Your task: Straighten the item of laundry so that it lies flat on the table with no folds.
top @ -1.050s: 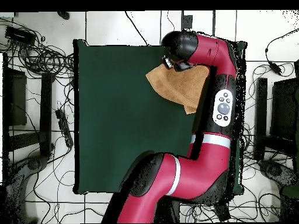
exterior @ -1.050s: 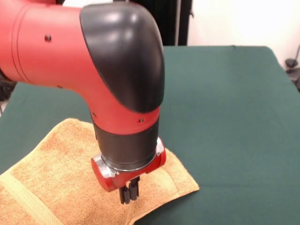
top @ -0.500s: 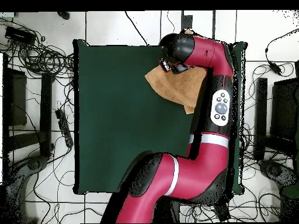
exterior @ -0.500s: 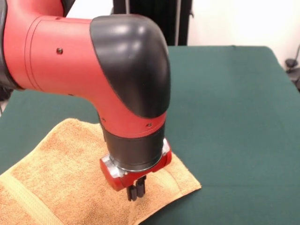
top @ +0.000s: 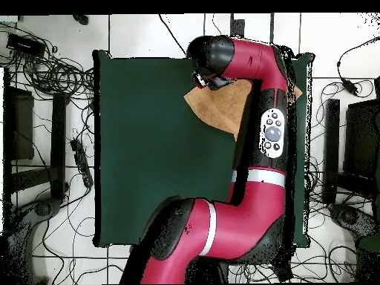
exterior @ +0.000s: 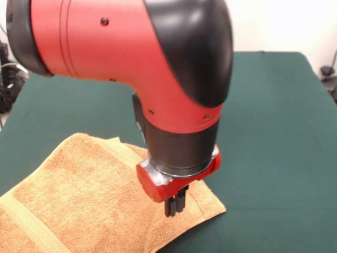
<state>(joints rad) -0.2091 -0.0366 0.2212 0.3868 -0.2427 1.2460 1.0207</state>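
Hanging over the towel (exterior: pixel 79 200), I am pointing my jaws (exterior: pixel 175 204) straight down at its right-hand corner in the front view. My two dark fingers (exterior: pixel 169 206) are pressing together with no gap showing between them, and they are gripping nothing. Their tips are sitting at the cloth beside the paler woven band (exterior: pixel 197 206) that is running near the towel's right hem; whether they are actually touching the terry or hovering just above it, I cannot tell.

I am seeing the towel lying on the dark green surface (exterior: pixel 274 132) at the near left of the front view, running off the picture's bottom and left edges. Its right corner is ending just right of my fingers, and its far edge is showing a small raised lip (exterior: pixel 117 142) where the cloth is doubling over behind my wrist. A second pale band (exterior: pixel 23 221) is crossing the near left end.

In the overhead view my red arm (top: pixel 256 148) is stretching up along the right side of the surface (top: pixel 141 148) and bending left over the towel (top: pixel 223 104), covering part of it. The towel is lying near the upper right corner of the green cloth there, turned at an angle to the surface's edges
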